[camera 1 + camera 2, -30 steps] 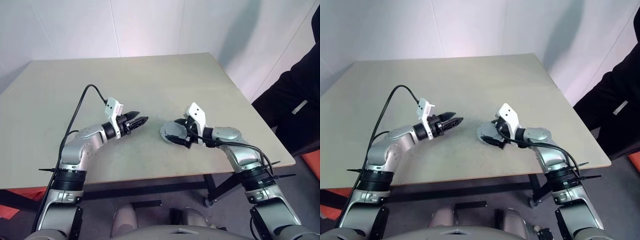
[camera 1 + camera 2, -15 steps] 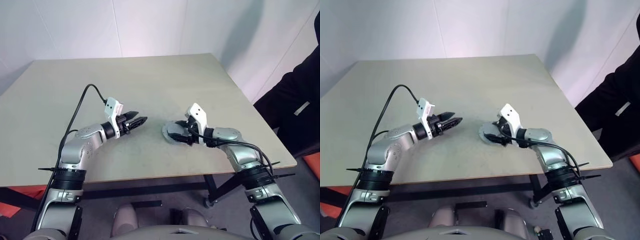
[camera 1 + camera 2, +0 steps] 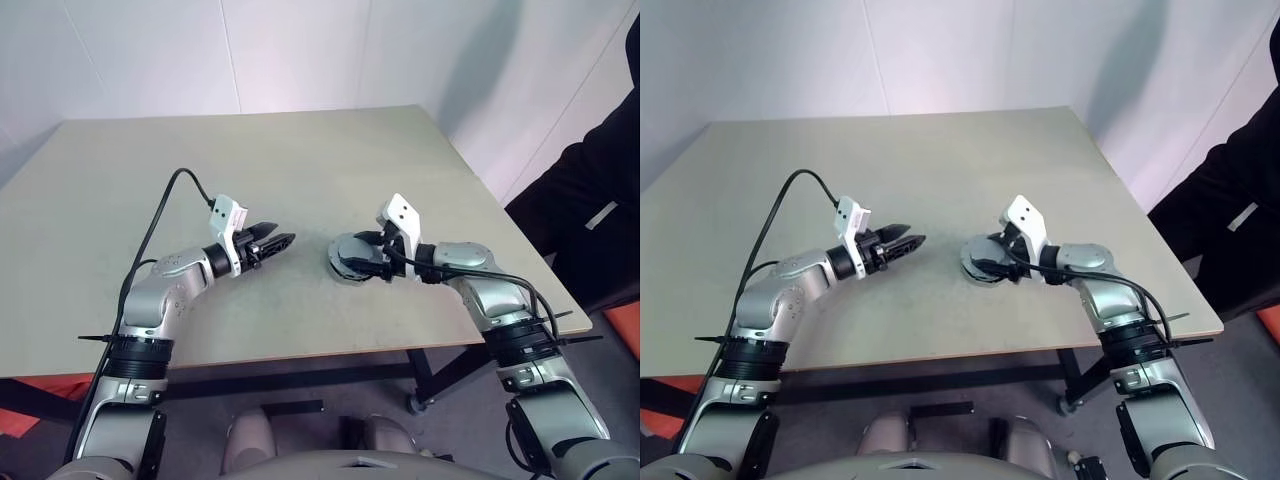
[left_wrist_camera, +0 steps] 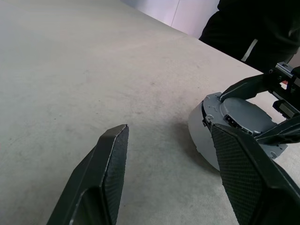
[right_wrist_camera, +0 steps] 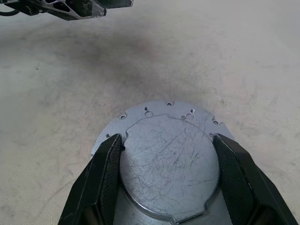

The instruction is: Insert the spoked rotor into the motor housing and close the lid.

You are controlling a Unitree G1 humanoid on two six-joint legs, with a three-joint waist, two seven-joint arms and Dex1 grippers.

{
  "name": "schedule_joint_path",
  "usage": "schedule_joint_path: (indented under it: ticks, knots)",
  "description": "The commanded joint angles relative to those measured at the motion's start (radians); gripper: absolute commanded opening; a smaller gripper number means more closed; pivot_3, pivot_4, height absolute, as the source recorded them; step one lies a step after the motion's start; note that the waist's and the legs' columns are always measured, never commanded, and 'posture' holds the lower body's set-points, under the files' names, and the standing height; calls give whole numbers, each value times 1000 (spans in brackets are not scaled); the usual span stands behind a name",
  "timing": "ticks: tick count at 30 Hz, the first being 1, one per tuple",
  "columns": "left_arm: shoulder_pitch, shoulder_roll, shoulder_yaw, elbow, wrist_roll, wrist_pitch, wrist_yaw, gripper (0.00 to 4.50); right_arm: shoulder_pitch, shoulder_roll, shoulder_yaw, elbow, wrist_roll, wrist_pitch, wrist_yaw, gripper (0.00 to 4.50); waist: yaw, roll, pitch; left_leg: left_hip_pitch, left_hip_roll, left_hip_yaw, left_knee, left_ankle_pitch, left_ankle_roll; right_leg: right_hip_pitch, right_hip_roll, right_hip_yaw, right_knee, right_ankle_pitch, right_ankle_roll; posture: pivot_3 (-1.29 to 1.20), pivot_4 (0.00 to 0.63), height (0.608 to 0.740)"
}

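The lid [image 5: 169, 159] is seen sitting on top of the housing [image 4: 206, 136], which rests on the table [image 3: 300, 170] toward the right side, closer to the near edge than the far one. In the right wrist view the lid's scratched grey top is shown with a wider flange with small holes poking out beyond it. The rotor can't be made out, so where it sits can't be told.

The right gripper [image 3: 990, 262] is placed over the lid with a finger on each side of its rim; the fingers [image 5: 105, 173] are spread about as wide as the lid and look to be right against its edge, but whether it's actually squeezed can't be told for sure.

The left gripper [image 3: 283, 240] is held just above the table a bit left of the housing, pointed toward it, fingers [image 4: 110, 159] parted with nothing between them. A person's dark sleeve [image 3: 590, 200] is seen past the table's right edge
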Motion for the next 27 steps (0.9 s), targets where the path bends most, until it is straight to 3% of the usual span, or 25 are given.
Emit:
schedule_joint_path:
  ticks: [1,27]
  knots:
    - [-17,8,5,-15,4,-21,2,2998,-35,12,-7,17,-2,-42,-1,2965,0,0,0,0,0,0,0,0,0,0,0,0,0,0,0,0,0,740]
    - [-5,7,4,-30,8,-12,4,2998,-142,45,46,305,-97,-214,70,2965,-2,0,0,1,0,0,1,0,0,1,0,0,1,0,0,0,0,740]
